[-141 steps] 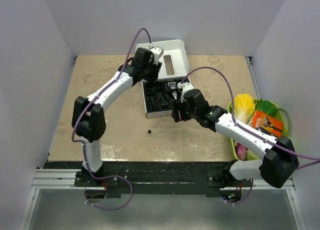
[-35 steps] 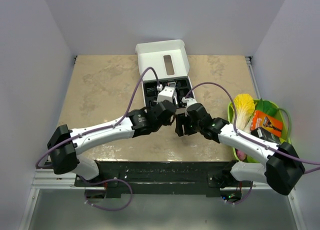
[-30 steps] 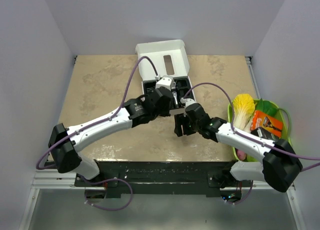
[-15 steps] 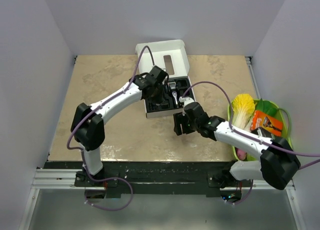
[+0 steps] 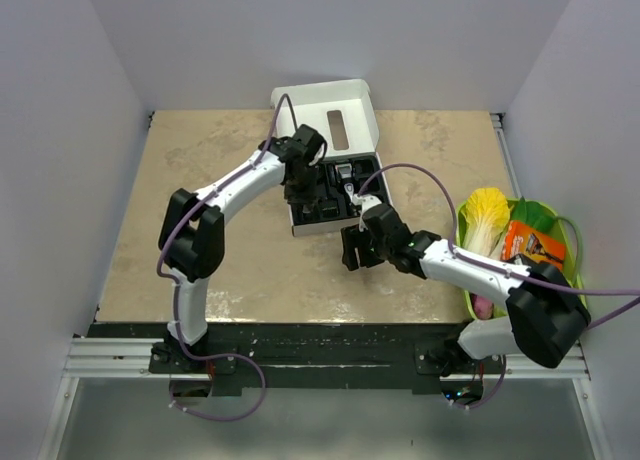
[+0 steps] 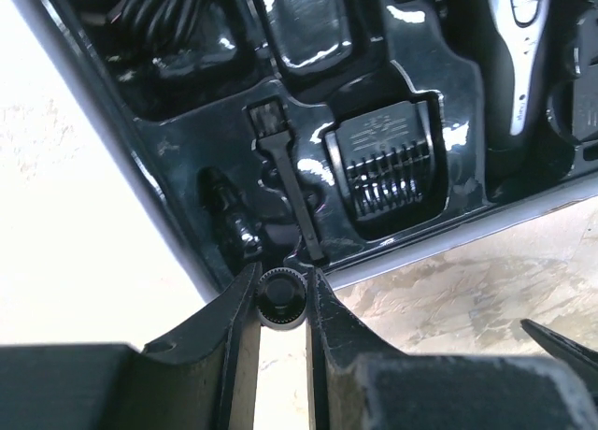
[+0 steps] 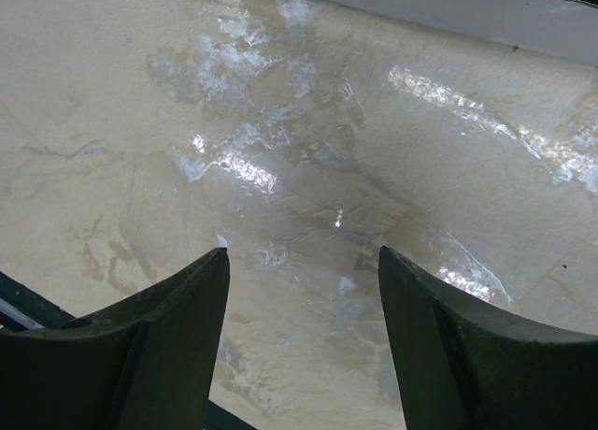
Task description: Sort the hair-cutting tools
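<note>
While the sorting stood part done, the table [image 5: 253, 224] lay widest: broad bare surface to the left of the box and along the near edge, walls closing the other three sides. White box [image 5: 335, 105]: mid-table toward the rear, lid thrown back to leave its contents reachable from above. Black moulded tray [image 6: 187, 131]: seated in the box, each recess shaped to one tool, its raised near rim the edge to clear. Right gripper [image 7: 301, 254]: jaws spread wide, nothing between them, poised low over bare table just in front of the box, still moving slowly. Clipper [image 6: 519, 47]: lying in its long recess. Comb guard [image 6: 388, 159]: bedded flat in a square pocket. Thin piece [image 6: 294, 192]: laid in a narrow slot just beside the guard. Left gripper [image 6: 280, 282]: narrowly parted, pinching the tiny round bit [image 6: 281, 301] by its sides, held over the tray's near rim; its recess could not be told, room there tight.
</note>
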{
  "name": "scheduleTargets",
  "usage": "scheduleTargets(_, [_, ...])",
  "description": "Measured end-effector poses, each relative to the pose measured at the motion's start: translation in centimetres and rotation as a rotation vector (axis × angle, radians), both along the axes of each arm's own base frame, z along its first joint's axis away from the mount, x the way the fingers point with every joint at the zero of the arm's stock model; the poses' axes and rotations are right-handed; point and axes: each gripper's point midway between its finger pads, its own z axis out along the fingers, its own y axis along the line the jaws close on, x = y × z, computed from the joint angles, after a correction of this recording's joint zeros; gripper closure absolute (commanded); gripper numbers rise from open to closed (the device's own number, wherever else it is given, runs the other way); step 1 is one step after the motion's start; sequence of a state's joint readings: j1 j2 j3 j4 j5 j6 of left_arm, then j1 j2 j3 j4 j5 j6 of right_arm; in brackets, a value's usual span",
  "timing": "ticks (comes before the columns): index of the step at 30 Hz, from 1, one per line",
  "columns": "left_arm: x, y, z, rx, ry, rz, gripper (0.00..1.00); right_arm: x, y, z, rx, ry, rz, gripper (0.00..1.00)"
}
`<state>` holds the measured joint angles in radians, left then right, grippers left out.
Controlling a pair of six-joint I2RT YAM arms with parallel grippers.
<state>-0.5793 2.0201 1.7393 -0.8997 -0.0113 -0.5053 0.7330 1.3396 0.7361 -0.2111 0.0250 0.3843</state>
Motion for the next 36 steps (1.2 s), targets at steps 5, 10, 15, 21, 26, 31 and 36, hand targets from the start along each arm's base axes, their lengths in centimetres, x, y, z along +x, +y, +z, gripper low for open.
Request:
scheduleTargets(5, [-0.1,0.8,-0.1,0.001,0.027,0.030,0.83,0.0,0.6,-0.5,0.013,0.014,0.017,0.32])
scheduleTargets(10, [-0.2,1.3,-0.5,0.004,0.051,0.058,0.83,0.0,1.1,-0.8,0.025,0.022,0.031,0.32])
scheduleTargets(15, [-0.3,1.6,-1.5,0.013,0.081,0.065,0.83,0.2,1.4,-0.8,0.037,0.017,0.036,0.32])
scheduleTargets(21, [-0.6,1.4,-2.1,0.006,0.112,0.078,0.82,0.1,1.7,-1.2,0.041,0.032,0.047,0.32])
scheduleTargets(26, [-0.8,1.2,-2.2,-0.008,0.124,0.079,0.81,0.2,1.9,-1.2,0.047,0.029,0.049,0.32])
scheduleTargets(31, [-1.0,0.9,-2.6,-0.023,0.136,0.075,0.80,0.3,2.0,-1.2,0.053,0.022,0.049,0.32])
scheduleTargets(36, [-1.0,1.0,-2.7,-0.031,0.141,0.091,0.75,0.1,1.8,-1.5,0.049,0.027,0.049,0.32])
